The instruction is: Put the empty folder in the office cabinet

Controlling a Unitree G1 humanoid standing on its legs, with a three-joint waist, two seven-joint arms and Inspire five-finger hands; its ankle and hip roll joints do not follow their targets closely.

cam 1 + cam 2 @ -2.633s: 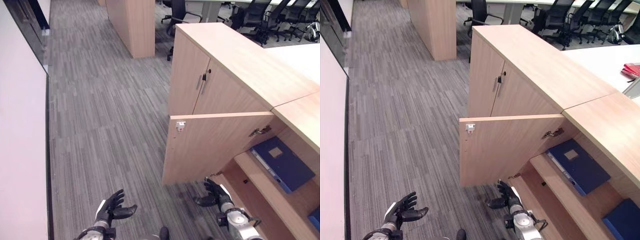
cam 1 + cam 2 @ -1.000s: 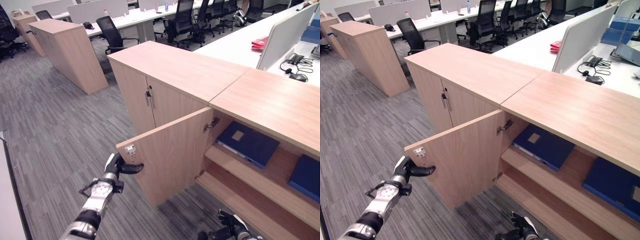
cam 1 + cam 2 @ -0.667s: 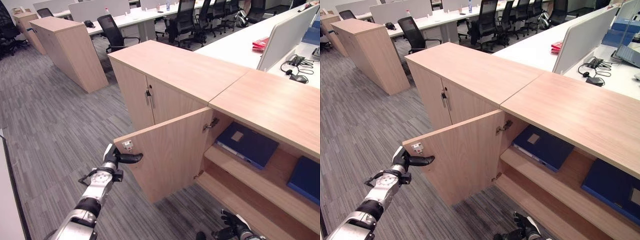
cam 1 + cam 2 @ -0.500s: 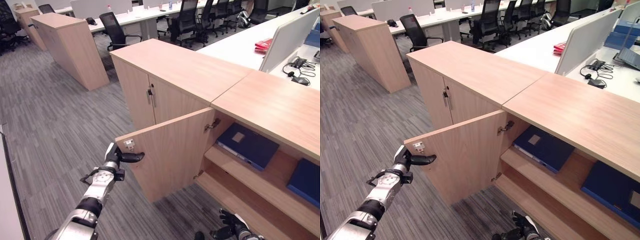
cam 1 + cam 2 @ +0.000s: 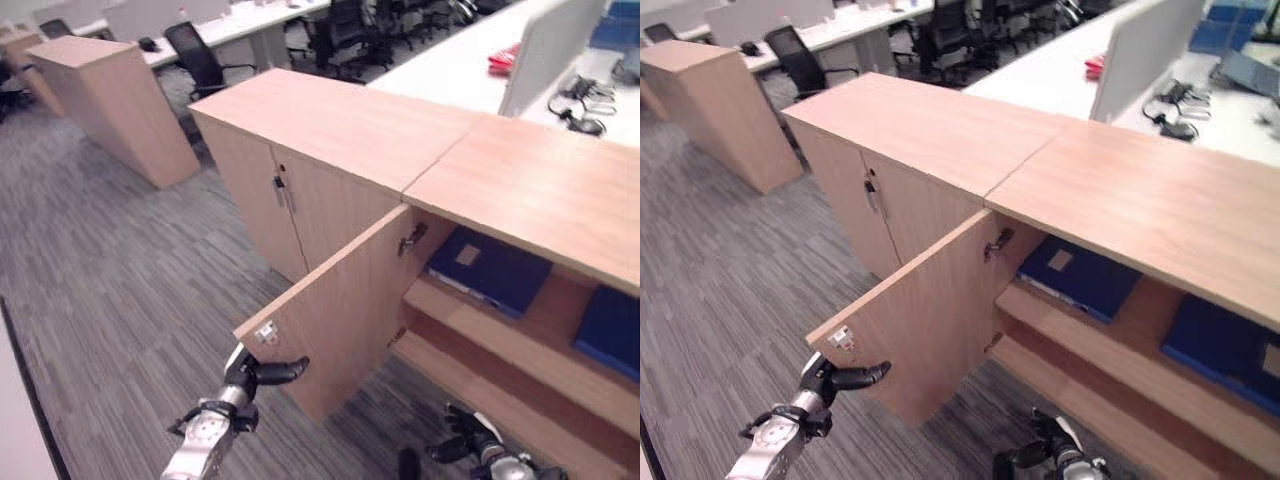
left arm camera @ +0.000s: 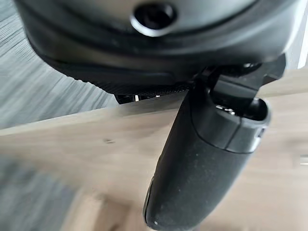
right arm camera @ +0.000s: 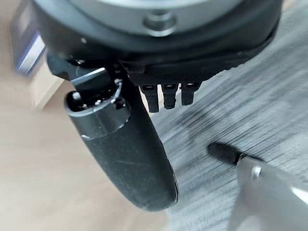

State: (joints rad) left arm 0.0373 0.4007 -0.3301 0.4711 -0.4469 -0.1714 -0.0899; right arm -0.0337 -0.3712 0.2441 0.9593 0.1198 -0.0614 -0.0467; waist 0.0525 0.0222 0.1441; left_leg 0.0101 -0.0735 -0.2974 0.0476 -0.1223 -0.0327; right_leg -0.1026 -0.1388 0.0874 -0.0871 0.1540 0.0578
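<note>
Wooden cabinet door [image 5: 335,305] ajar, left hand [image 5: 243,376] open-fingered at its free edge, right hand [image 5: 470,440] relaxed below.

Office chairs [image 5: 345,25] at long desk [image 5: 855,25]; separate wooden unit [image 5: 105,100] on grey carpet [image 5: 110,270]; red item [image 5: 508,60], possibly folders, on white desk.

The office is evenly and brightly lit from above, and no hard shadows are cast. The cabinet [image 5: 330,130] top is paler where light strikes it, and the shelf [image 5: 1110,350] recess beneath is shaded. A soft shadow is seen on the carpet [image 5: 120,270] under the open door [image 5: 335,310]. Both eye views are softened throughout by motion blur. In the wrist views the carpet is streaked and the wood behind is out of focus, while each robot hand's thumb [image 6: 202,159] is sharp, with faint sheen on the right one [image 7: 130,159].
</note>
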